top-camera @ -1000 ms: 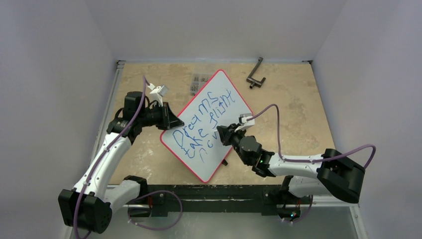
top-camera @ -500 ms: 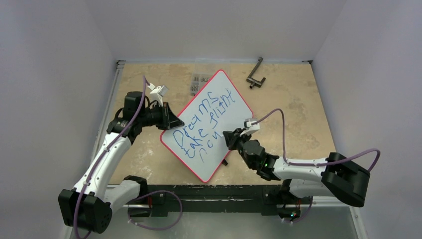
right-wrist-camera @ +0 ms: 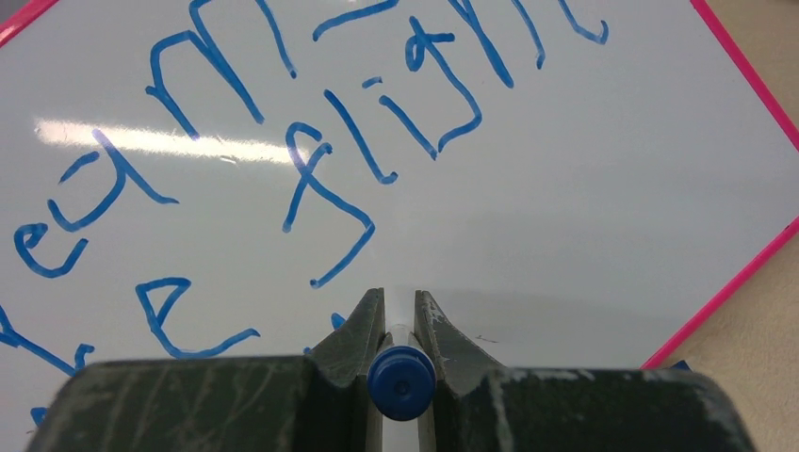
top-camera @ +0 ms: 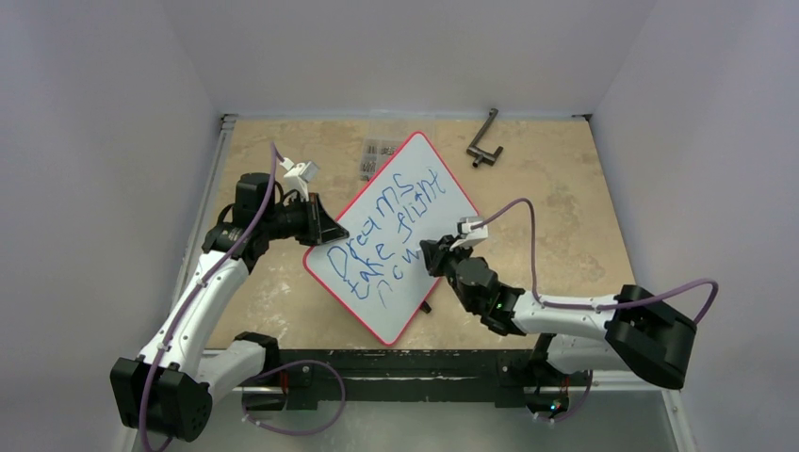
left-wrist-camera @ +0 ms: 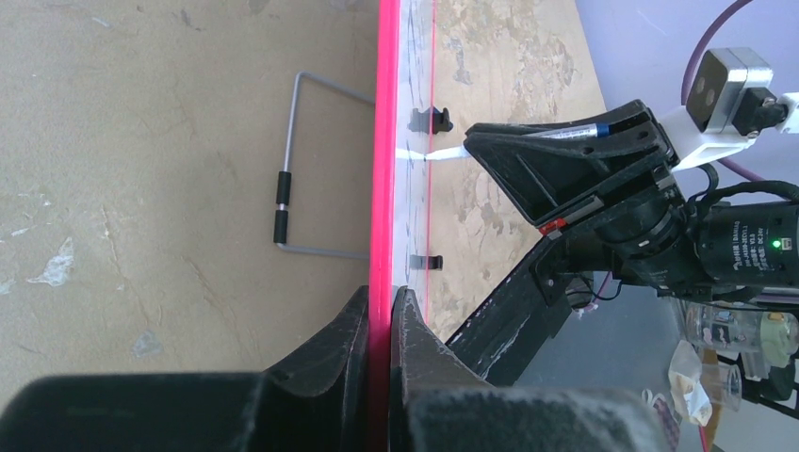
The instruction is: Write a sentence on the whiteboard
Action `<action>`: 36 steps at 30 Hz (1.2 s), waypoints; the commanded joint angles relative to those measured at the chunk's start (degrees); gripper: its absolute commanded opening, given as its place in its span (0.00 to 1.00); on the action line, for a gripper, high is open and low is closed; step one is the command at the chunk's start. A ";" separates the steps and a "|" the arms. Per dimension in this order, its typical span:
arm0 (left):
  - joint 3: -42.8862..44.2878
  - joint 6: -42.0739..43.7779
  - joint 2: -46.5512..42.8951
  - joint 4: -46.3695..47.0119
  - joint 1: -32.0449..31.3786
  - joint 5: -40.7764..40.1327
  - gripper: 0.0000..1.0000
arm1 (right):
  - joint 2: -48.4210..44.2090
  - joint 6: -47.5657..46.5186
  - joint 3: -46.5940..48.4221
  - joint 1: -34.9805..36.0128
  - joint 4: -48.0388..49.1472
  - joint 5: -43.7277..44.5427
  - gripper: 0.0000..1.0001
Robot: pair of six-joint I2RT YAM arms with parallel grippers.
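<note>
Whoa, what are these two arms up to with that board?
They are writing on it. The left end effector clamps the red rim of the whiteboard. The right end effector grips a blue marker, tip at the board's face. The sentence reads roughly "Dreams take flight now".
</note>
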 commanded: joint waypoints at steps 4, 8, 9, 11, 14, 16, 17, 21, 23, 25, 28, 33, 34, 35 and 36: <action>-0.45 4.90 0.18 -0.61 0.43 -7.22 0.00 | 2.53 -3.70 5.20 -2.08 0.42 -0.11 0.00; -0.55 4.91 0.19 -0.56 0.43 -7.19 0.00 | 3.78 -4.71 6.73 -2.81 1.02 -0.64 0.00; -0.55 4.93 0.21 -0.60 0.43 -7.19 0.00 | 3.98 -4.84 7.02 -2.98 1.05 -0.77 0.00; -0.55 4.90 0.19 -0.60 0.43 -7.19 0.00 | 4.27 -5.15 7.50 -3.25 1.26 -1.10 0.00; -0.55 4.88 0.19 -0.57 0.43 -7.15 0.00 | 4.48 -5.46 8.14 -3.66 1.32 -1.48 0.00; -0.51 4.92 0.17 -0.56 0.43 -7.11 0.00 | 4.53 -5.57 8.38 -3.79 1.32 -1.66 0.00; -0.47 4.98 0.25 -0.59 0.43 -7.10 0.00 | 4.47 -5.59 8.42 -3.81 1.19 -1.74 0.00; -0.47 4.97 0.23 -0.60 0.43 -7.10 0.00 | 3.50 -5.63 8.33 -3.90 0.72 -1.76 0.00; -0.45 4.97 0.23 -0.62 0.43 -7.10 0.00 | 2.83 -5.63 8.11 -3.90 0.34 -1.76 0.00; -0.47 4.97 0.19 -0.64 0.43 -7.15 0.00 | 2.07 -5.60 7.95 -3.90 -0.20 -1.68 0.00; -0.47 4.99 0.19 -0.69 0.43 -7.10 0.00 | 1.01 -5.73 7.85 -3.90 -1.23 -1.50 0.00; -0.42 5.01 0.08 -0.67 0.43 -7.19 0.00 | -1.56 -5.89 7.42 -3.90 -2.76 -1.02 0.00; -0.46 5.09 0.15 -0.69 0.43 -7.21 0.00 | -2.27 -5.87 7.29 -3.90 -3.23 -0.92 0.00; -0.47 5.00 0.09 -0.68 0.43 -7.29 0.00 | -2.95 -5.93 7.25 -3.90 -3.62 -0.82 0.00; -0.47 5.00 0.09 -0.67 0.43 -7.28 0.00 | -3.68 -5.97 7.25 -3.90 -4.11 -0.74 0.00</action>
